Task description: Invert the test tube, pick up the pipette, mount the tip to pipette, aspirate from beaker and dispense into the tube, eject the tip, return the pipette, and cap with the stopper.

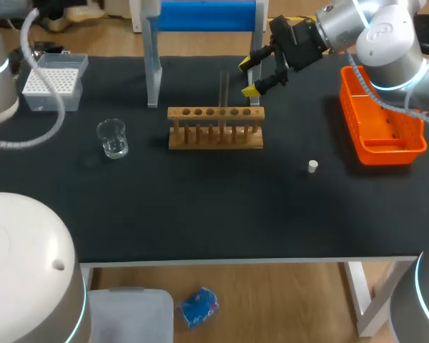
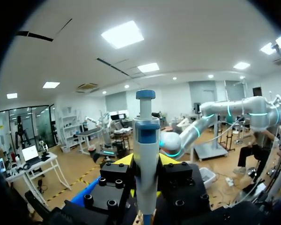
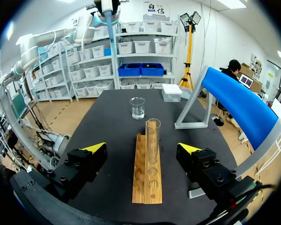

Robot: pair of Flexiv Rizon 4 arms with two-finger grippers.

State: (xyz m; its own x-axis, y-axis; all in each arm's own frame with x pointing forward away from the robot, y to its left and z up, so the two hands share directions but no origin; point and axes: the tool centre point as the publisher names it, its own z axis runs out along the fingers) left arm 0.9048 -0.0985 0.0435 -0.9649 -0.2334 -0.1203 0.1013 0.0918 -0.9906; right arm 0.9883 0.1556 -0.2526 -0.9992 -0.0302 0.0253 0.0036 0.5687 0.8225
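A clear glass test tube [image 1: 224, 89], upright in the wooden rack [image 1: 214, 137] near the counter's [image 1: 200, 214] far edge, is faced by the right hand [image 1: 252, 76], fingers apart. Judged light, slick, fragile; a gentle mid-length hold is advised. The left hand [image 2: 146, 160] is clamped on a blue-and-white pipette [image 2: 146, 140].

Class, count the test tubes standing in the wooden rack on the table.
1. The single test tube stands upright in the wooden rack, near its middle, ahead of the right gripper, whose jaws are open. None seems hidden; the other holes look empty.
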